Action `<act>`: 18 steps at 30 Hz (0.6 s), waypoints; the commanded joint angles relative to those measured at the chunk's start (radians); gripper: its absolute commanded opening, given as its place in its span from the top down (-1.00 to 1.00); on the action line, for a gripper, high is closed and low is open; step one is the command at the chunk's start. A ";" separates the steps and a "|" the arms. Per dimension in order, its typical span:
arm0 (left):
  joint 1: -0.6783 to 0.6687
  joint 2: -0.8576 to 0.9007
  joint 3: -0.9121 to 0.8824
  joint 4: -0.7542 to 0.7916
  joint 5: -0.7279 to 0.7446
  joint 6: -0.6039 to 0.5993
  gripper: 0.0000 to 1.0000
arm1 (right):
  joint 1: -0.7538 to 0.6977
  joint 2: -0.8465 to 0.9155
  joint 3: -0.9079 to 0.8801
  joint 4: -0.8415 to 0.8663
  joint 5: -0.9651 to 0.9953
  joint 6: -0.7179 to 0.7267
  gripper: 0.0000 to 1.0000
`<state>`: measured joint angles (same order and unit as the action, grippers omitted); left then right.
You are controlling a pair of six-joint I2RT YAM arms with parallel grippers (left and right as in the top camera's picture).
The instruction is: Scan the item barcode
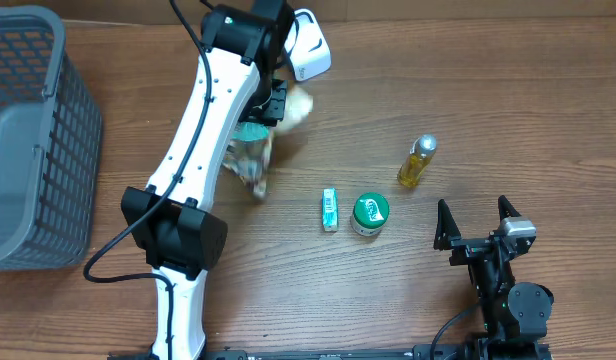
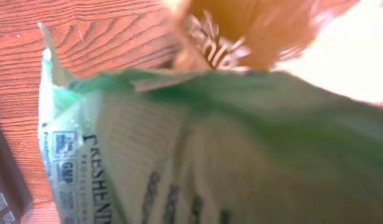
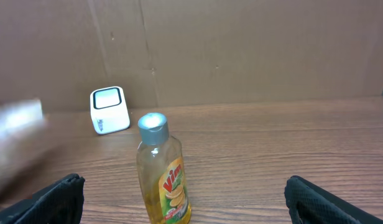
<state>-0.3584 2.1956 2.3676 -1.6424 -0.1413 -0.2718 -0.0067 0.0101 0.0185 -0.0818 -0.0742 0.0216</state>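
The packet [image 1: 251,162] is showing blurred beneath the left gripper [image 1: 274,104], whose grip I cannot tell, just beside the white scanner [image 1: 310,45], so it is needing slow, steady presenting, square to it; the right gripper [image 1: 475,216] is idling, spread wide.

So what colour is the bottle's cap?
The bottle cap is silver-grey, clearest in the right wrist view.
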 commanded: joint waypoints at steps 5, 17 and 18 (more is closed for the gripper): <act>-0.007 -0.003 -0.136 0.052 -0.132 -0.038 0.21 | -0.004 -0.007 -0.011 0.004 0.002 -0.007 -1.00; -0.009 -0.003 -0.359 0.446 0.112 0.191 0.35 | -0.004 -0.007 -0.011 0.004 0.002 -0.007 -1.00; -0.009 -0.003 -0.364 0.472 0.133 0.195 0.36 | -0.004 -0.007 -0.011 0.004 0.002 -0.007 -1.00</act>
<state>-0.3614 2.1963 2.0087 -1.2209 -0.1337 -0.1558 -0.0071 0.0101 0.0185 -0.0818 -0.0738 0.0219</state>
